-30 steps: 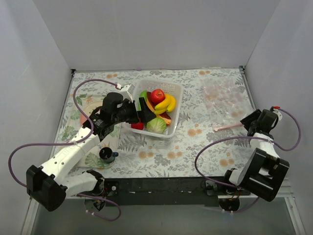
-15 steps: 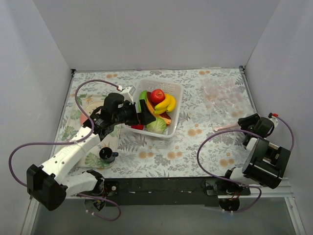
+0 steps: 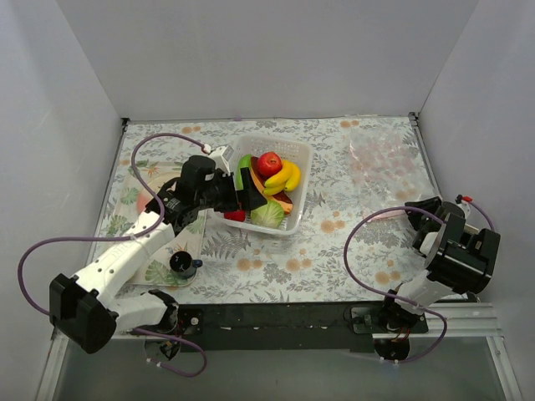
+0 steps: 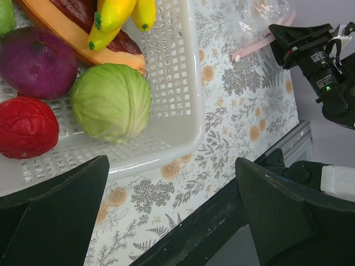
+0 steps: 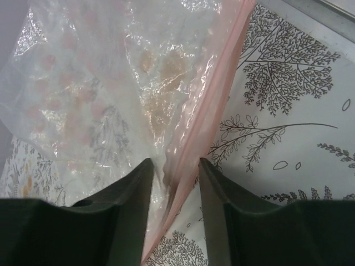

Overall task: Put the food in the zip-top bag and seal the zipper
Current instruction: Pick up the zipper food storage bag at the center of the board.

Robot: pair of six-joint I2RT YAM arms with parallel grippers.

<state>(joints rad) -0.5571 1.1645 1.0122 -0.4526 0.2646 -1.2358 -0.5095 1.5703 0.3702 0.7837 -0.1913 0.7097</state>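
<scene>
The white slotted basket (image 3: 301, 159) holds the food: red apple (image 3: 268, 162), banana bunch (image 3: 285, 177), cabbage (image 3: 267, 215), tomato (image 3: 236, 215) and cucumber (image 3: 245, 162). The left wrist view shows the cabbage (image 4: 111, 102), purple onion (image 4: 36, 61), tomato (image 4: 25, 127) and bananas (image 4: 119, 14). My left gripper (image 3: 248, 195) is wide open and empty over the basket's near left side. The clear zip-top bag (image 3: 380, 160) lies flat at the right. My right gripper (image 5: 175, 172) is open, its jaws either side of the pink zipper (image 5: 222, 94), not clamped on it.
Floral plates (image 3: 140, 199) lie at the left, under my left arm. A small dark cup (image 3: 184, 265) stands near the front left. The table's black front edge (image 3: 276, 316) and the right wall are close to my right arm.
My right gripper has moved nearer and lower, down to the right end of the pink zipper. My left gripper has stayed in place over the basket, still open.
</scene>
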